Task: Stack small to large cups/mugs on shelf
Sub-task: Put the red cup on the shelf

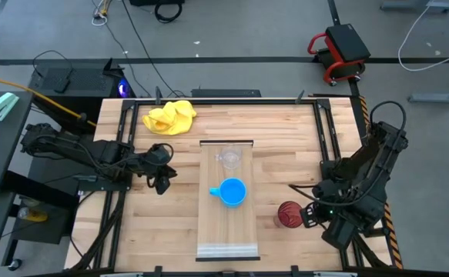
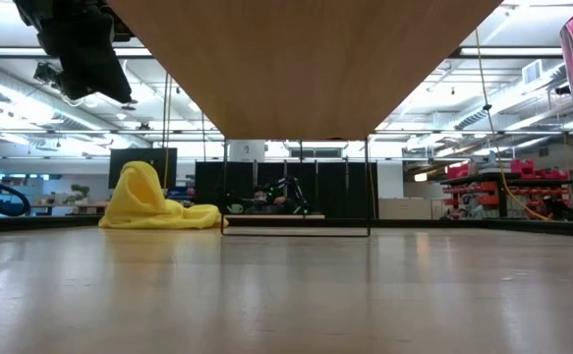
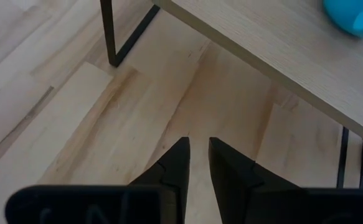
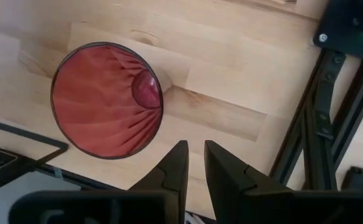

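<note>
key relation: red ribbed cup (image 1: 289,215) stands upright on the table just off the shelf's right edge, right beside the right gripper (image 1: 310,215), on its shelf side; the right arm is clearly the nearer one
cup pose: mouth up, open rim facing the right wrist camera (image 4: 106,99); round, so no long axis to align with; a rim or side pinch both look possible
right gripper: fingers nearly together, only a narrow slit between them, holding nothing (image 4: 193,163); my read is it must spread before it can take the cup
left gripper: over bare table left of the shelf (image 1: 161,178), fingers also close together and empty (image 3: 197,163); well apart from the red cup
shelf: long plank (image 1: 226,231) raised on dark legs, long axis running front to back of the table
blue mug: on the shelf near its middle (image 1: 232,191)
clear cup: on the shelf just behind the blue mug (image 1: 229,158)
progress: two on the shelf, red one not yet, none nested
in the way: shelf edge and leg frame just beside the red cup; dark table frame rails on its other side
other: yellow cloth (image 1: 170,116) at the back left, well apart
</note>
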Tool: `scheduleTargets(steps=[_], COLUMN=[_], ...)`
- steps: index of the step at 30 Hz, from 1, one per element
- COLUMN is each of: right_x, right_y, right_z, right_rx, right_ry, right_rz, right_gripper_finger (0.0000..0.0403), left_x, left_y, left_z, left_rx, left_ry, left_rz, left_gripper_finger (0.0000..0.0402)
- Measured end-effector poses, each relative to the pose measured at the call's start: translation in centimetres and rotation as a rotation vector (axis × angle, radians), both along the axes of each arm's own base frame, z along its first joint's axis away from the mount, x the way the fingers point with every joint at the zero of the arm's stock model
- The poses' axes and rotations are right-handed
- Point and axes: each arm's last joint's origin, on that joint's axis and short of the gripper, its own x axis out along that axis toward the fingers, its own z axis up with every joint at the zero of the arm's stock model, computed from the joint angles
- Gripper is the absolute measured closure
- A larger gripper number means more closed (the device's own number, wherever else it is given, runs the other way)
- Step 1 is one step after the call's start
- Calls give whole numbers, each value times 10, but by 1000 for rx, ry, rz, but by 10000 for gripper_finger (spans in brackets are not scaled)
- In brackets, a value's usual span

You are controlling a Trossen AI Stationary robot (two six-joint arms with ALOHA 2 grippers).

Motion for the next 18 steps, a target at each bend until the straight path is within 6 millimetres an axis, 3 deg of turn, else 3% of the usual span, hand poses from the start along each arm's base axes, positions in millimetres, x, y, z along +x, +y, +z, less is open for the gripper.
scheduleTargets(steps=[11, 18], right_x=[2, 15], right_y=[-1, 0], right_z=[-1, -24], right_rx=[13, 45], right_ry=[18, -6], right_rz=[-3, -32], right_gripper_finger=[311, 280], left_x=[0, 0], left_y=[0, 1], left_z=[0, 0], left_rx=[10, 18], left_ry=[-2, -4], left_rz=[11, 18], left_gripper_finger=[336, 339])
